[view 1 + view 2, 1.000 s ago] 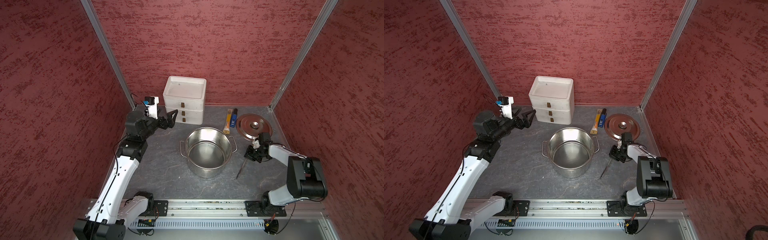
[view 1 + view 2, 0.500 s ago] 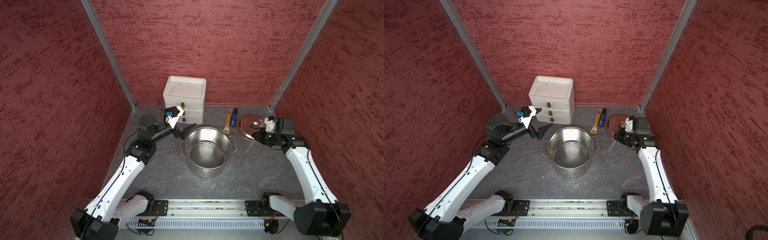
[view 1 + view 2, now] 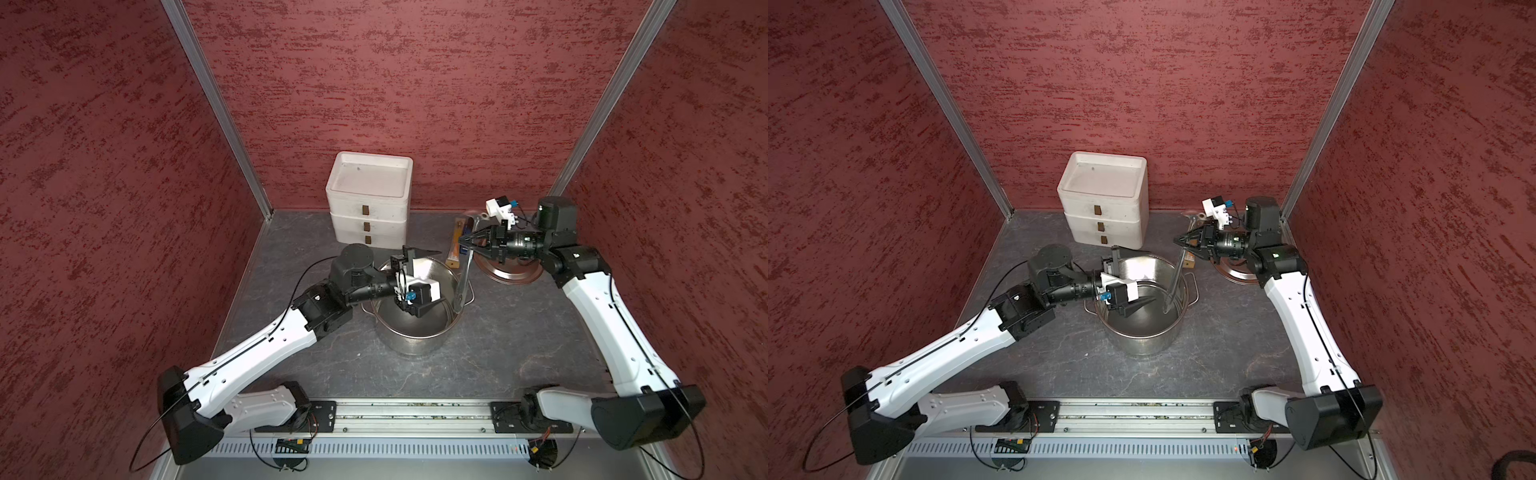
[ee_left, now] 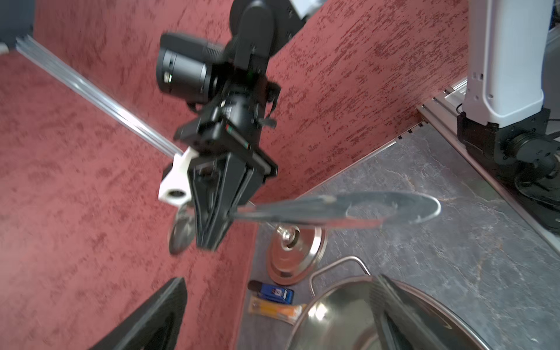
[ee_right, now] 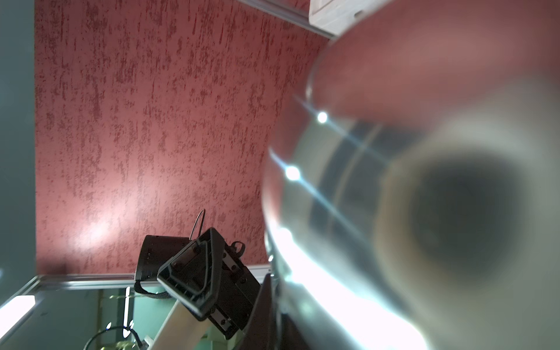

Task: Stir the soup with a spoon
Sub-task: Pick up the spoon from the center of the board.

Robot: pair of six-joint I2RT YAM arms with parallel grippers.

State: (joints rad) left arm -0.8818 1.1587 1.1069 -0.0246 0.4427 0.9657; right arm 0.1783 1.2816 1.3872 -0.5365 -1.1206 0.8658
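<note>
Two arms are leaning in over the soup pot (image 3: 411, 343) (image 3: 1144, 345), which is sitting approx mid-way on the grey table (image 3: 519, 340).

R gripper (image 3: 461, 240) (image 3: 1177, 240) is pinching the spoon (image 3: 464, 274) (image 3: 1175, 278) at its neck, close to the bowl, jaws clamped tight on it. I'm seeing the same clamp from the L wrist cam: R gripper (image 4: 212, 239) w/ the spoon (image 4: 333, 209) sticking out toward the lens, blurred.

Spoon is hanging steeply, and its lower end is lying over the pot's right side in both top views. I'm not able to tell whether it's dipping below the rim or touching the wall.

L gripper (image 3: 440, 276) (image 3: 1147, 274) is hovering over the pot's left-rear part, spread wide. One finger (image 3: 1138, 306) is pointing over the pot's inside, the other is sitting over the far rim. It's staying apart from the spoon.

Lid (image 3: 511, 272) (image 4: 291, 260) is lying flat on the table right of the pot, w/ the R wrist hanging above it. Blue lighter (image 4: 275, 294) and orange stick (image 4: 275, 309) are lying side by side btwn lid and pot, toward the back. White drawer unit (image 3: 370, 199) is standing against the back wall, behind the pot.

R wrist cam is giving me mostly a shiny blur.
</note>
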